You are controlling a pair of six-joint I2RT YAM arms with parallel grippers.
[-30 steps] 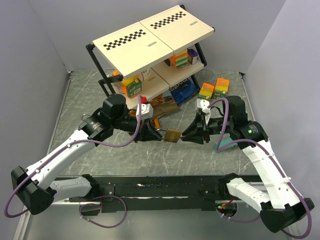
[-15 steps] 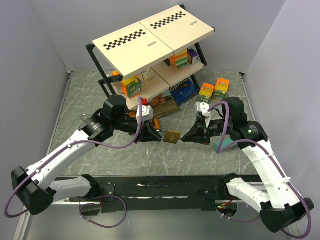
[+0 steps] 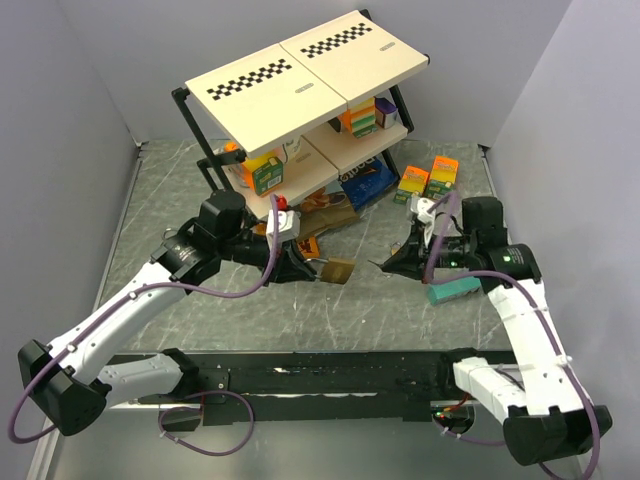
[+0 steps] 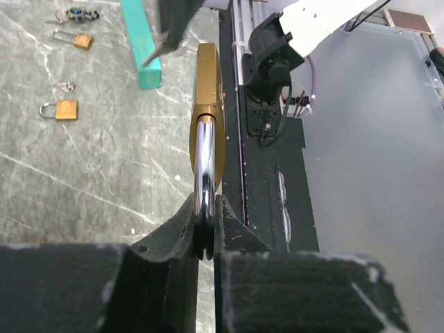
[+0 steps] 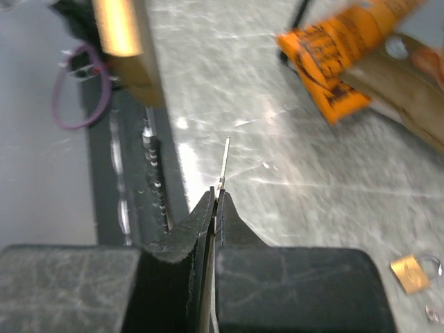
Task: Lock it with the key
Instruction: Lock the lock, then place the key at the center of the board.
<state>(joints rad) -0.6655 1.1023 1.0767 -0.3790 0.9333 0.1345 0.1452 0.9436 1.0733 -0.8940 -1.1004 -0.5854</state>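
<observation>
Honestly, I'm pinching the padlock (image 3: 338, 270) by its shackle (image 4: 202, 166) in my left gripper (image 4: 205, 229) and clamping the key (image 5: 225, 159) in my right gripper (image 5: 215, 205), holding it near the padlock's right side, not touching. I'm worrying about the thin key arriving tilted, skidding off the brass body and swinging the padlock round in my grip.

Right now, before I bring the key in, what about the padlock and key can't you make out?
1. Keyhole: the left wrist view shows the padlock edge-on. In the right wrist view it is blurred and cut off by the top edge.
2. Key teeth: the right wrist view shows only a thin edge, and its head is hidden inside the right gripper.
3. Top view: the key is just a thin sliver, its teeth too small to see.
4. Shackle latched or not: one leg hides the other.
</observation>
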